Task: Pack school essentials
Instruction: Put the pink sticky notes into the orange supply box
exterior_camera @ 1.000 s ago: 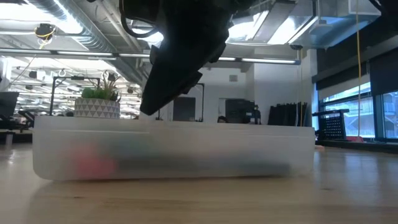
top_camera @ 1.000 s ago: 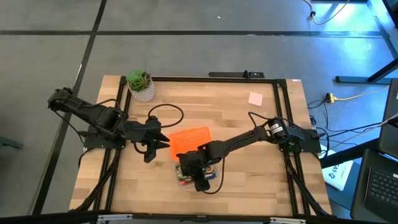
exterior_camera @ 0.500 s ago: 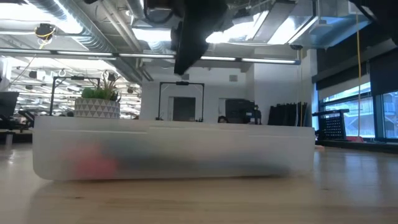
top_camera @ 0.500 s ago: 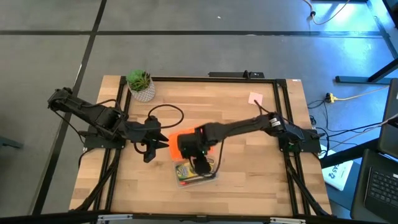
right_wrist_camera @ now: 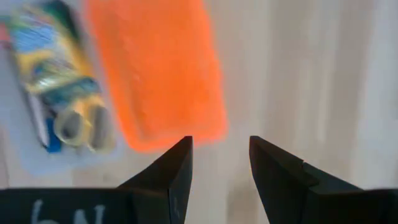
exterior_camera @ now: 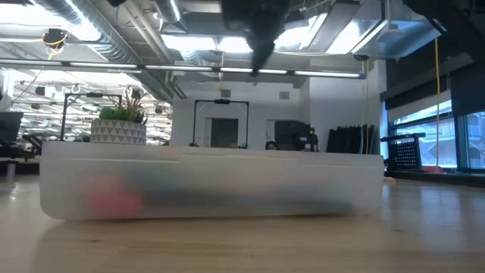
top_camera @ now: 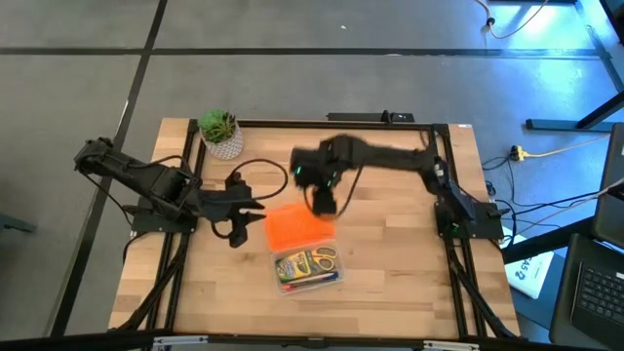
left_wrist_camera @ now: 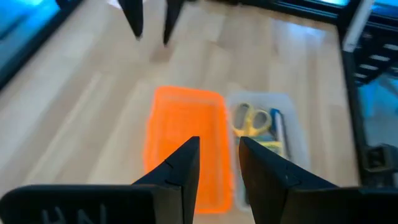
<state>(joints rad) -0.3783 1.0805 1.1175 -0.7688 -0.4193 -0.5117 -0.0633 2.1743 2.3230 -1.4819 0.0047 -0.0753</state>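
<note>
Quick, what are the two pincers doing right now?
Left pincer: open, empty, beside the orange lid.
Right pincer: open, empty.

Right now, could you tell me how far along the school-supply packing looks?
Mostly packed: the scissors and crayon box lie in the clear case. In hand: nothing; the right gripper is raised, empty and open, behind the orange lid, while the left gripper waits by the lid's edge. Left: the pink note pad sits near the far right corner, and the lid lies beside the case.
</note>
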